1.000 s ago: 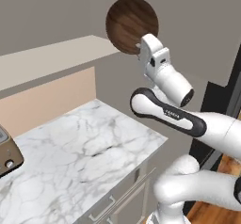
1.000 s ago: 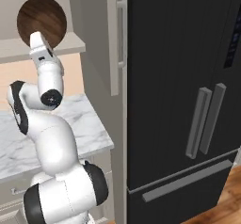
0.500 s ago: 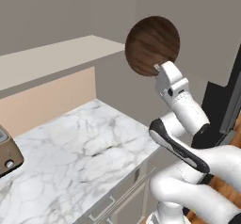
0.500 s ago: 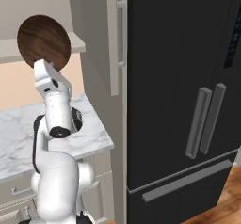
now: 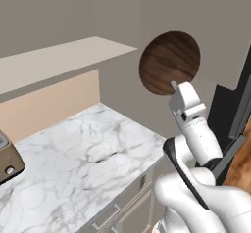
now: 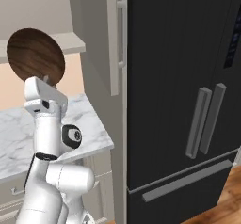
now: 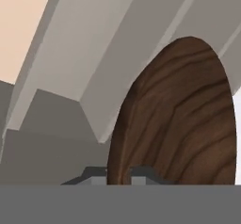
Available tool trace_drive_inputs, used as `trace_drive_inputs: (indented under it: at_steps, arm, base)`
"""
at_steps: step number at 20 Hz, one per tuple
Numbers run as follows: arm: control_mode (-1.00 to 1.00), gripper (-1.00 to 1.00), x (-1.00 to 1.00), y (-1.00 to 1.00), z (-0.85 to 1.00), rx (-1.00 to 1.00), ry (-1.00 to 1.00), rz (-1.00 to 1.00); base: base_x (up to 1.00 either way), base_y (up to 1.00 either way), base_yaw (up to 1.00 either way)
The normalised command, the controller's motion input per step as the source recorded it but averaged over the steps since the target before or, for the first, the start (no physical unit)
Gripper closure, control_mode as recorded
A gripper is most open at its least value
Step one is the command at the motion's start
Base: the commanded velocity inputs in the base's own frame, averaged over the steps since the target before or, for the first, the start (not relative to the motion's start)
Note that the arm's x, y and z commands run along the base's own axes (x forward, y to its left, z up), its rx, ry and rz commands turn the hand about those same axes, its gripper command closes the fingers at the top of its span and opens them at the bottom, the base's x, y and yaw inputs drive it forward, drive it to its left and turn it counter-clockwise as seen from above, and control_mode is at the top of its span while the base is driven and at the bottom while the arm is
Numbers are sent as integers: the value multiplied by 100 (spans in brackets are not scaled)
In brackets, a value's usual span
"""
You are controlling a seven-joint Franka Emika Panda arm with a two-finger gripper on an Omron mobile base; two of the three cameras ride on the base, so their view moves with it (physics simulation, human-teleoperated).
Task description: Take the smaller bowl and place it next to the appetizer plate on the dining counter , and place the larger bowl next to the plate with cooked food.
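Above the marble worktop [image 5: 83, 153], arm reared upright, end effector [image 5: 173, 86] pinching the smaller bowl [image 5: 169, 61] rim, bowl on edge.

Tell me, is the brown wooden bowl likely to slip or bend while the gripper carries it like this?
The smaller bowl looks rigid, so bending seems unlikely. The gripper pinches only its rim, with the bowl standing on edge, so it may pivot. Its smooth surface could slip.

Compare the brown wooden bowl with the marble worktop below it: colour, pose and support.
The smaller bowl is dark brown with wood grain; the marble worktop is white with grey veins. The bowl stands on edge, up in the air; the worktop lies flat. The bowl is clamped at its rim by the gripper; the worktop rests on cabinets. Both look smooth.
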Motion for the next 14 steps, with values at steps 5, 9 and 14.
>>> trace_drive_inputs:
  at_steps: [5, 9, 14]
  arm:
    - [-100, 100, -100, -25, 0, 1, 37, -13]
    - [-100, 100, -100, -1, 18, 8, 57, -12]
    - [-100, 100, -100, 20, 15, -3, 64, -2]
  base:
    - [0, 0, 0]
    - [0, 0, 0]
    - [0, 0, 0]
